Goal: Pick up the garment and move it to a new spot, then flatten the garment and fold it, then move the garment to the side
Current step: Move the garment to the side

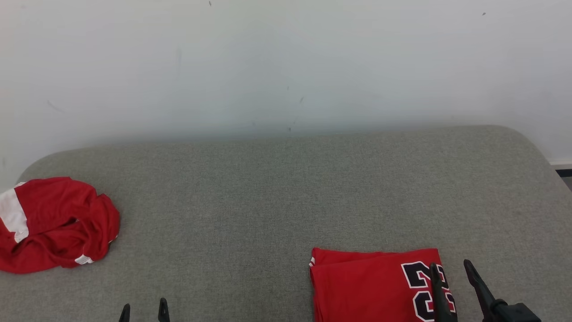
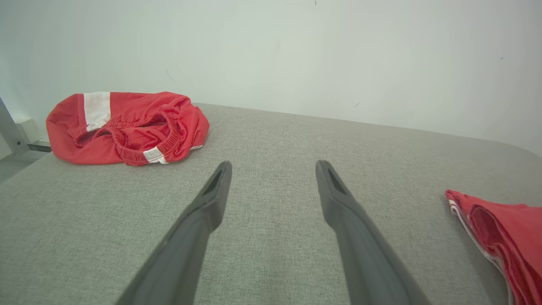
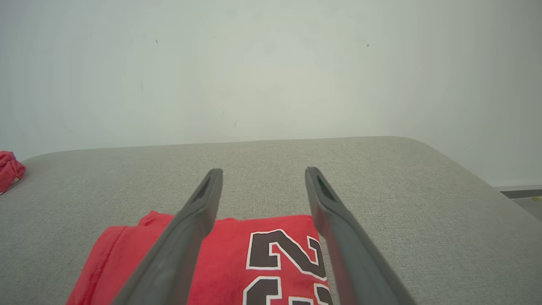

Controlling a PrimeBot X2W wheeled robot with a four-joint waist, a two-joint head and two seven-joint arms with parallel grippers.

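Observation:
A crumpled red garment [image 1: 53, 223] with white stripes lies bunched at the far left of the grey fabric surface [image 1: 286, 192]; in the left wrist view this garment [image 2: 127, 127] sits ahead and to the left. A folded red garment [image 1: 371, 286] with dark numbers lies flat at the near right. My left gripper [image 1: 144, 311] stands open and empty at the bottom edge, well right of the crumpled garment; its fingers [image 2: 273, 165] hover over bare fabric. My right gripper [image 1: 450, 264] is open and empty above the folded garment's [image 3: 237, 254] right edge.
A pale wall [image 1: 286, 67] rises right behind the grey surface. The surface rounds off at its back right corner [image 1: 527, 143], with a strip of floor beyond it. A metal frame piece [image 2: 10, 131] shows past the left edge in the left wrist view.

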